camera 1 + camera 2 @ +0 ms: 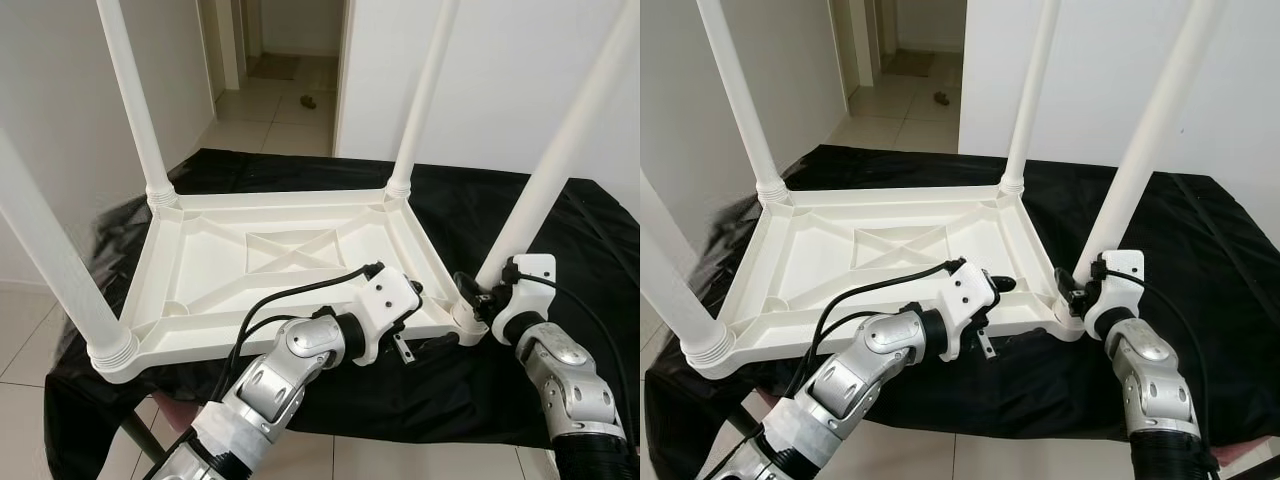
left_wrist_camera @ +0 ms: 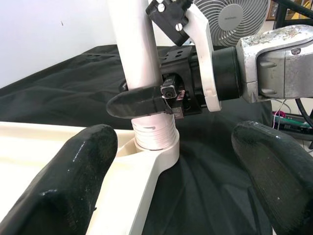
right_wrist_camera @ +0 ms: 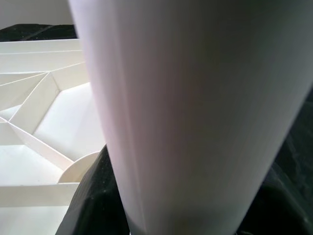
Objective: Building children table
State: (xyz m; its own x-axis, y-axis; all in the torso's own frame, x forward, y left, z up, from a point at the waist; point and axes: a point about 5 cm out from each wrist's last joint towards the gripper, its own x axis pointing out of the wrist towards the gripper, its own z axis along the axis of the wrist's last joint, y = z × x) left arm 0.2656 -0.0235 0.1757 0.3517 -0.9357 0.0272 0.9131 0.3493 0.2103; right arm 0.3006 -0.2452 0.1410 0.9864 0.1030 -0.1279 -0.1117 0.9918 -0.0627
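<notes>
The left gripper (image 1: 420, 340) hovers at the near edge of an upturned white plastic children's table (image 1: 270, 265), its two black fingers (image 2: 73, 181) spread wide with nothing between them, one over the tabletop's rim and the other over the black cloth (image 1: 560, 250) that covers the work surface. Just beyond those fingers, toward the robot's right, the right gripper (image 1: 470, 295) is closed around the near right leg (image 1: 560, 160) low down, just above the ribbed collar where that leg meets the corner socket; in the left wrist view one black finger (image 2: 139, 104) lies across the front of the white tube, and in the right wrist view the leg looms large and close. The tabletop lies underside up on the cloth, its diagonal ribs showing, ahead of both grippers. On the far side of the left gripper, the near left leg (image 1: 50, 250) stands in its corner socket, and the far left leg (image 1: 130, 95) and far right leg (image 1: 425, 95) rise from the back corners. Behind the table, a tiled hallway (image 1: 275, 95) runs away between white walls.
</notes>
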